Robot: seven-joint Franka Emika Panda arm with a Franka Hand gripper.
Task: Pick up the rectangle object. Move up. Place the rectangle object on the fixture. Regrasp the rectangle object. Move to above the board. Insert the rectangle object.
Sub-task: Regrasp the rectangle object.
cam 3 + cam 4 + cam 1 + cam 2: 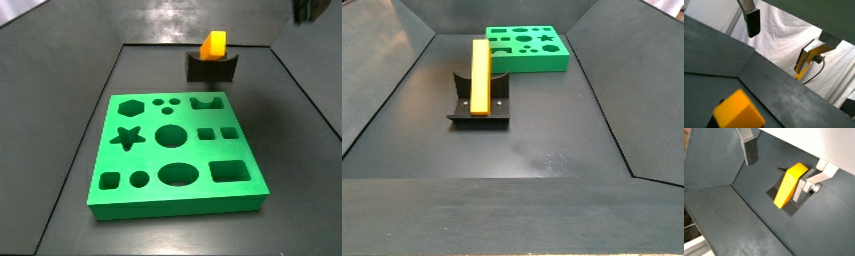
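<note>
The hand shows only in the wrist views, save for its dark tip at the top right corner of one side view, and it is up above the dark surface, clear of everything. Its two fingers stand well apart with nothing between them: one finger is a silver plate with a dark pad in both wrist views, and the other finger appears as a pale plate at the far side of the picture. Below the hand, in a wrist view, the orange block rests in the fixture, standing on its edge and leaning against the upright back of the dark bracket; neither finger touches it. In the other wrist picture only one orange end of the block shows near the edge, with white cloth hanging behind the surface. In a side view the block stands long and upright on the fixture, which sits on the dark floor of the tray-like surface. The green board lies flat behind and to one side of the fixture, near it but apart. In the other side picture the board is in front, its star, hexagon, round, square and oval holes all empty, and the block sits on the fixture beyond its far edge.
</note>
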